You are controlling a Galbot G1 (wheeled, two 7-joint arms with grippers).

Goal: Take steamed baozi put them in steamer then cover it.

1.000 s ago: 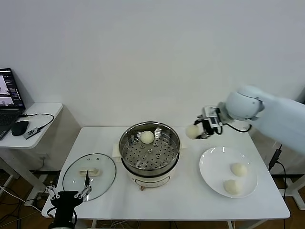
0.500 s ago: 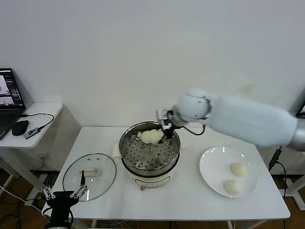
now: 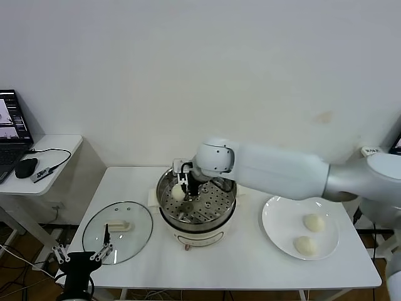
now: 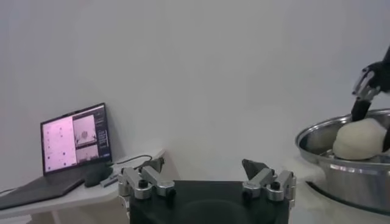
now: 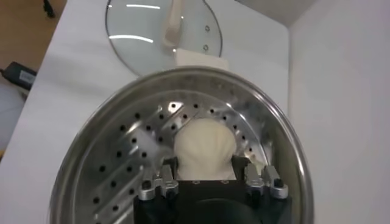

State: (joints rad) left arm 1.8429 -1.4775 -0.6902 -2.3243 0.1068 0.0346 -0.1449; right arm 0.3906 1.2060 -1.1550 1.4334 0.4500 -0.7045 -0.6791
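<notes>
Right gripper (image 3: pixel 181 188) pinches a bun (image 3: pixel 179 194) over the steamer (image 3: pixel 216 216). Left gripper (image 4: pixel 207 182) idles spread above the table edge. Releasing high risks the bun rolling against the wall.

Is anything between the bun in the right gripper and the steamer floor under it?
Nothing visible. The right gripper holds the bun inside the steamer, with bare perforated floor around it. Another bun, if there, is hidden behind the arm.

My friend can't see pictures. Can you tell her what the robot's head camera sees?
The right gripper holds a white bun low inside the shiny steamer on a white table. Two more buns wait on a white plate to the right, and the glass lid lies to the left, near the left gripper.
</notes>
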